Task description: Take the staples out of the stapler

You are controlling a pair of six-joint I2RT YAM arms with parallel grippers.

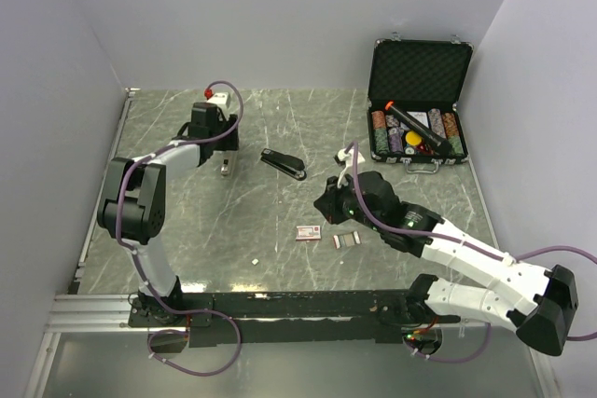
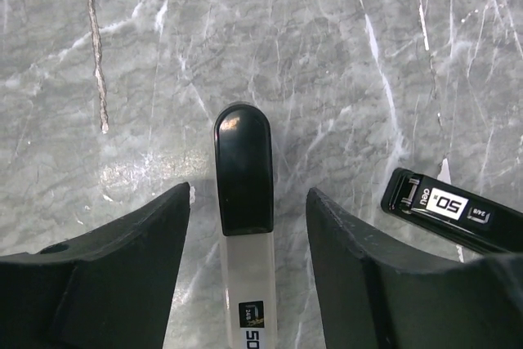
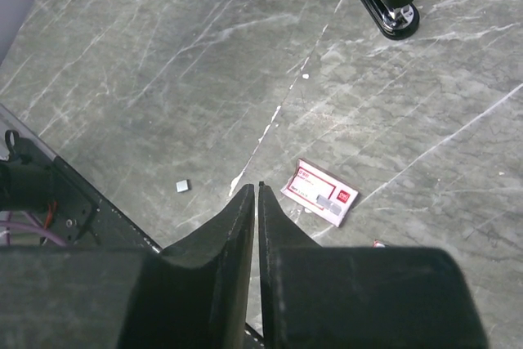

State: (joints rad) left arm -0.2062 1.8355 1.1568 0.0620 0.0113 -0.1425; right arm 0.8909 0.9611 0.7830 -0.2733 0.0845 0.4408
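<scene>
Stapler [image 1: 283,164] lying loose mid-frame on grey marble table [image 1: 224,221].
Upper left: left gripper [image 2: 249,192] spread wide astride a black-tipped white bar [image 2: 243,169] — then stapler, red-and-white box [image 1: 308,232], staples [image 1: 346,240] lower centre; right gripper [image 3: 257,190] just above them, clenched on nothing.

Open black poker-chip case [image 1: 420,72] at the marbled grey table's [image 1: 187,221] far right, holding chips [image 1: 393,134] and a black tube with an orange end [image 1: 420,130]. Well left of the case, nearer: small red-and-white box [image 1: 308,232]; farther left, tiny white scrap [image 1: 254,261].
</scene>
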